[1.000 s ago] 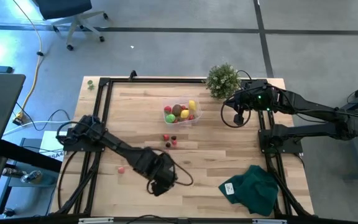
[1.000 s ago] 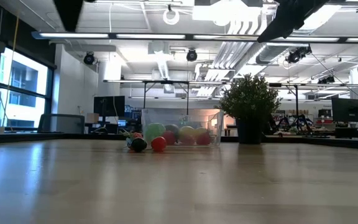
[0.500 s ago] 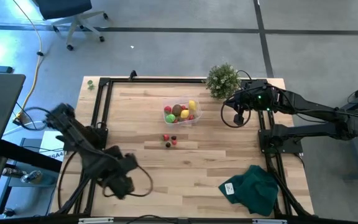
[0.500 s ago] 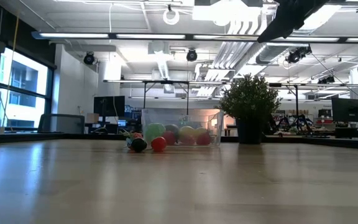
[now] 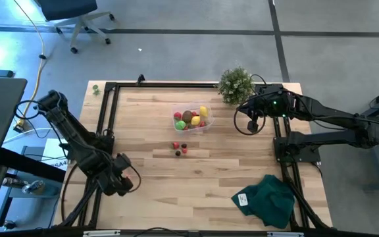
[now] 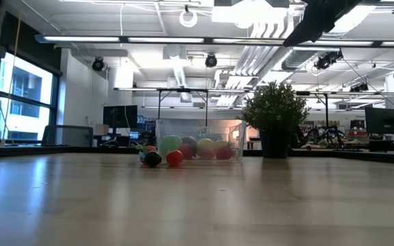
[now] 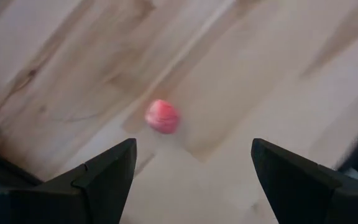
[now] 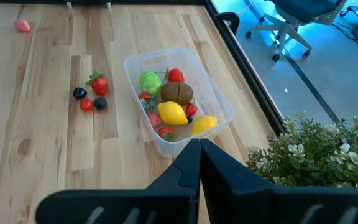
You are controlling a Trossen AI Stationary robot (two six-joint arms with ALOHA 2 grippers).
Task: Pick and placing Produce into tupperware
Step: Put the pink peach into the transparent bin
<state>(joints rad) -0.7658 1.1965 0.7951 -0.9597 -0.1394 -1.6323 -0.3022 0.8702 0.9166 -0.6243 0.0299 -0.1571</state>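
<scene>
My left hand [image 5: 125, 181] hangs over the near left part of the counter [image 5: 209, 191], close to its left edge. Its fingers [image 7: 104, 177] are spread wide and hold nothing. Right under it I see one small pink fruit [image 7: 162, 116] lying alone on the wood, between the two fingers but not touching them.

My right hand [image 5: 247, 118] waits up by the far right side, near the little bushy plant [image 5: 235, 84]. Its fingers [image 8: 191, 165] are pressed tight together with nothing in them.

The clear plastic box [image 5: 193, 121] sits toward the far middle of the counter. Inside it I can see a yellow lemon [image 8: 173, 112], another yellow fruit [image 8: 204, 124], a green ball [image 8: 149, 81], a brown kiwi [image 8: 177, 93] and some small red berries [image 8: 175, 75].

Just beside the box, on the bare wood, lie a strawberry [image 8: 98, 83], a small red berry [image 8: 87, 104] and two dark berries [image 8: 79, 93].

A dark green cloth [image 5: 266, 199] lies at the near right corner.
</scene>
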